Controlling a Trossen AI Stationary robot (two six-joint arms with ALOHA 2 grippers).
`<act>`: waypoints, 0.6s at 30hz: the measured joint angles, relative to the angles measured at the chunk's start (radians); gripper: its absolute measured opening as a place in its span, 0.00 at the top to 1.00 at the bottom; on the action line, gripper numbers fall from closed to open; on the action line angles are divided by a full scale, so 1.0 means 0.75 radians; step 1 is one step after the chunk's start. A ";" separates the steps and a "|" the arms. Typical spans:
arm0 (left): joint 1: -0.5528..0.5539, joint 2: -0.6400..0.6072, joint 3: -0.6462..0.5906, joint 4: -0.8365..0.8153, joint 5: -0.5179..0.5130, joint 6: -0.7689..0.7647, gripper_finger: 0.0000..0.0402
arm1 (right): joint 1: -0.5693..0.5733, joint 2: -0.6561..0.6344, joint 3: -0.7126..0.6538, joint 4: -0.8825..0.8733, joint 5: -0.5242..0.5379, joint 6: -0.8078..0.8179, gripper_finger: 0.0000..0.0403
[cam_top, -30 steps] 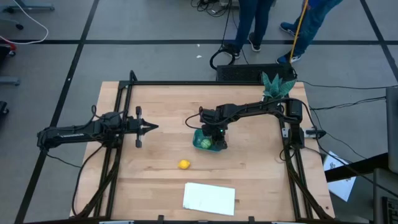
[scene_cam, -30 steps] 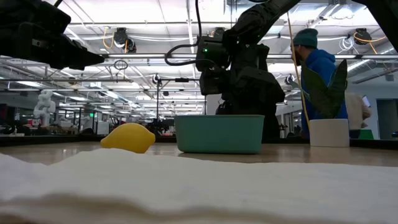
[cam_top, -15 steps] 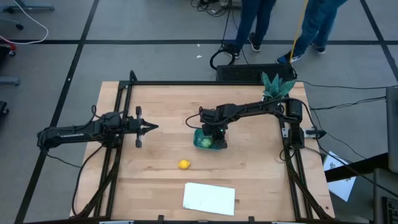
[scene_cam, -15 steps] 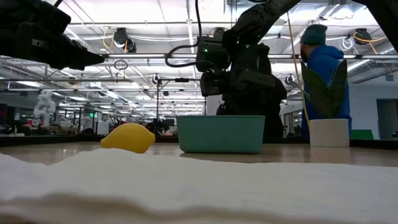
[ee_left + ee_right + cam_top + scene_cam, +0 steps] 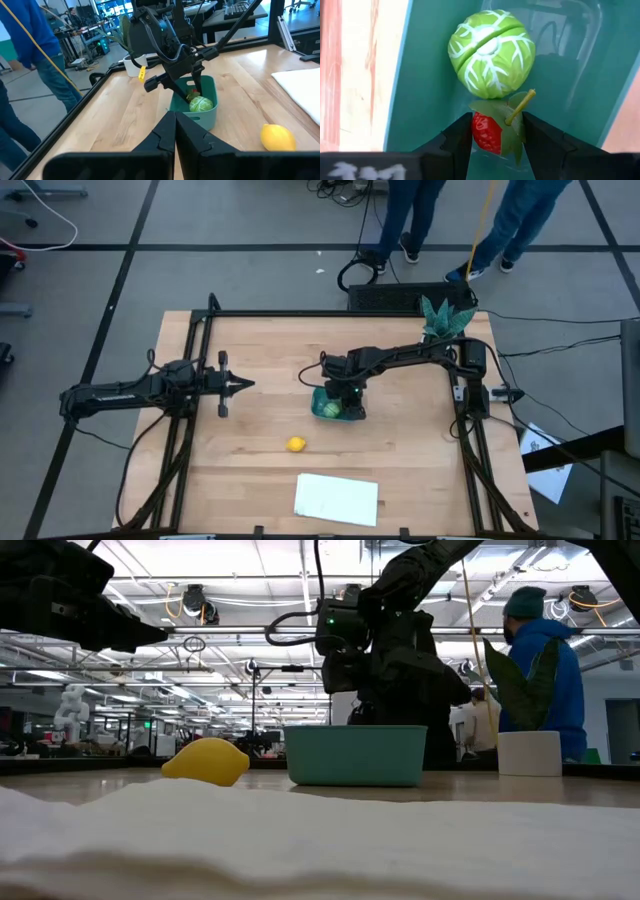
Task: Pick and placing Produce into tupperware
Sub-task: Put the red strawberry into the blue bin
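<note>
Ball [image 5: 491, 53], strawberry [image 5: 487, 133] in tub [image 5: 322, 398]; lemon [image 5: 296, 444] outside.

No legible txt or labels anywhere.

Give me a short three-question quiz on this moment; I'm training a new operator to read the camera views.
1. True or false: the lemon lies inside the tub.
2. What does the right hand hold? A) strawberry B) green ball C) nothing
3. Fill in: the left hand is ____, away from the produce.

Key:
1. False; it lies on the table, apart from the tub.
2. A; the strawberry sits between its fingers, inside the tub beside the green ball.
3. Shut.
</note>
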 joint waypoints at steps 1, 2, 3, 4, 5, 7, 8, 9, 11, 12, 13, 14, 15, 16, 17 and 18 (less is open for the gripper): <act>0.000 0.000 0.000 0.000 0.000 0.000 0.98 | 0.000 0.000 0.000 0.001 0.002 -0.002 0.62; 0.000 0.000 0.000 0.000 0.000 0.000 0.98 | 0.000 0.000 0.000 0.005 0.005 -0.002 0.62; 0.000 0.000 0.000 0.000 0.000 0.000 0.98 | 0.000 0.000 0.000 0.011 0.007 -0.003 0.62; 0.000 0.000 0.000 0.000 0.000 0.000 0.98 | 0.000 0.000 0.000 0.016 0.007 -0.004 0.62; 0.000 0.000 0.000 0.000 0.000 0.000 0.98 | 0.000 0.000 0.000 0.019 0.007 -0.005 0.62; 0.000 0.000 0.000 0.000 0.000 0.000 0.98 | 0.000 0.000 0.000 0.018 0.008 -0.005 0.62; 0.000 0.000 0.000 0.000 0.000 0.000 0.98 | 0.000 0.000 0.000 0.018 0.008 -0.004 0.62; 0.000 0.000 0.000 0.000 0.000 0.000 0.98 | 0.000 0.000 0.000 0.018 0.008 -0.004 0.62; 0.000 0.000 0.000 0.000 0.000 0.000 0.98 | 0.000 0.000 0.000 0.017 0.009 -0.008 0.62; 0.000 0.000 0.000 0.000 0.000 0.000 0.98 | 0.000 0.000 0.000 0.017 0.010 -0.014 0.62; 0.000 0.000 0.000 0.000 0.000 0.000 0.98 | 0.000 0.000 0.000 0.017 0.012 -0.019 0.62; 0.000 0.000 0.000 0.000 0.000 0.000 0.98 | 0.000 0.000 0.000 0.016 0.033 -0.023 0.62; 0.000 0.000 0.000 0.000 0.000 0.000 0.98 | 0.004 0.000 0.000 0.014 0.079 -0.025 0.62; 0.000 0.000 0.000 0.000 0.000 0.000 0.98 | 0.008 0.000 0.000 0.003 0.118 -0.026 0.62; 0.000 0.000 0.000 0.000 0.000 0.000 0.98 | 0.009 0.000 0.000 -0.015 0.141 -0.032 0.62; 0.000 0.000 0.000 0.000 0.000 0.000 0.98 | 0.009 0.000 -0.001 -0.031 0.145 -0.035 0.62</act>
